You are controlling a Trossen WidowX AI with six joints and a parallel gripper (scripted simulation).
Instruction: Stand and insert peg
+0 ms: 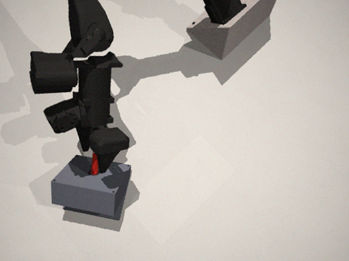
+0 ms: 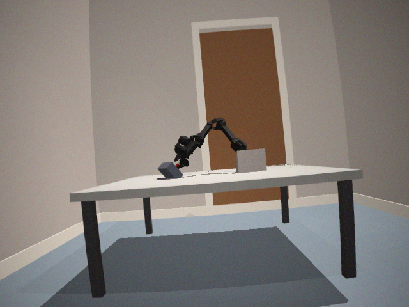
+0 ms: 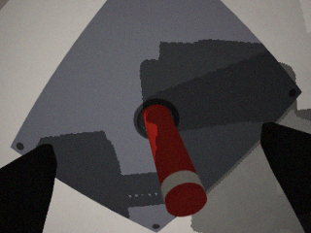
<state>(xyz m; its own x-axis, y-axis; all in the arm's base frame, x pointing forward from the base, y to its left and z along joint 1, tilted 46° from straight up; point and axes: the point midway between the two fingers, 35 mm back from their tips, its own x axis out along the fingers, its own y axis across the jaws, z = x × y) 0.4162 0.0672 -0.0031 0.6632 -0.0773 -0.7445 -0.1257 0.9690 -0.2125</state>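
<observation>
The red peg (image 1: 94, 164) (image 3: 167, 146) stands with its plain end at the hole (image 3: 138, 121) in the blue-grey sloped panel (image 1: 82, 195) (image 2: 168, 170) (image 3: 112, 63). Its end with the white band (image 3: 179, 182) points out toward the wrist camera. A dark part of the hole shows beside the peg, mostly on the left in the wrist view. How deep the peg sits cannot be told. My gripper (image 1: 93, 161) (image 3: 159, 145) is open, with one finger on each side of the peg and a gap to it on both sides in the wrist view.
A light pinkish wedge-shaped block (image 1: 249, 29) (image 2: 250, 160) stands by the arm's base. Both stand on the pale table (image 1: 258, 164) (image 2: 211, 186). The arm casts shadows over the panel's face.
</observation>
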